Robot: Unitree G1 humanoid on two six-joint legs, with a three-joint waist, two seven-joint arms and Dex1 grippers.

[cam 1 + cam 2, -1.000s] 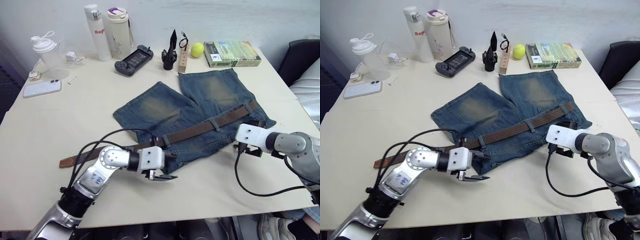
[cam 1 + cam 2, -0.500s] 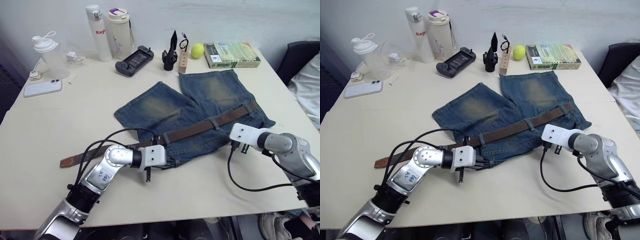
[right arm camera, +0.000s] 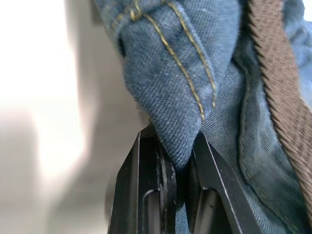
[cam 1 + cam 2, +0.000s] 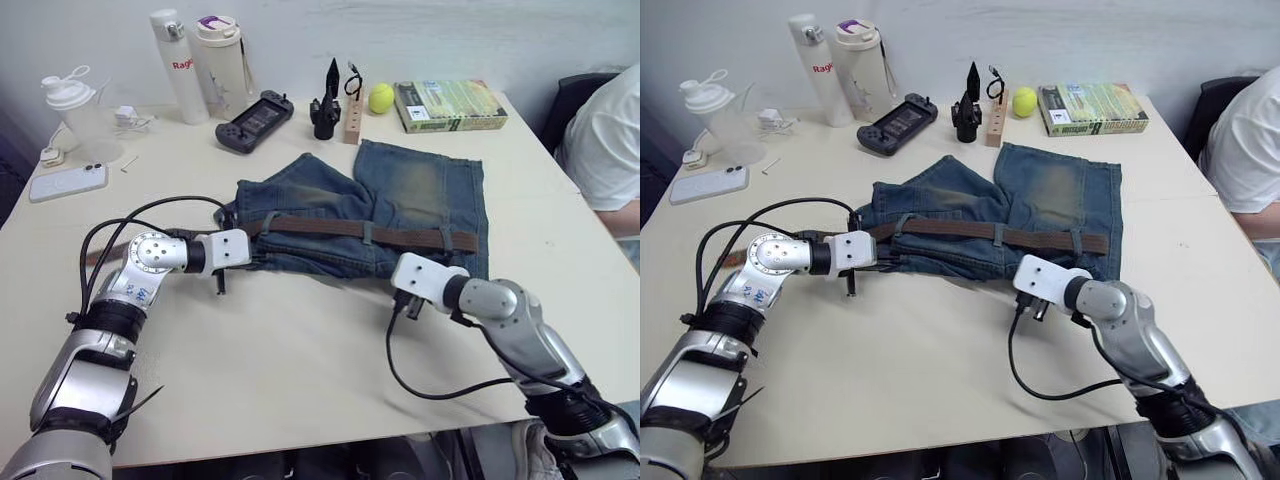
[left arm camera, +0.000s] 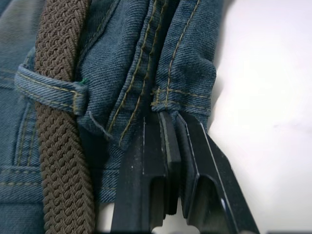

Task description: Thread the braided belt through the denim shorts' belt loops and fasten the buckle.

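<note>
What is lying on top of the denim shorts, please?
The braided belt lies across the denim shorts at the waistband, passing under the belt loops, which cover short parts of it. The buckle cannot be made out.

At the right edge of the left eye view, a person point(image 4: 605, 150) in a white shirt is cut off by the frame. The braided belt point(image 4: 360, 229) disappears behind the left arm near centre left, so part of it cannot be made out. In the right wrist view, the denim shorts point(image 3: 170, 87) fold hides the fingertips point(image 3: 146, 151).
</note>
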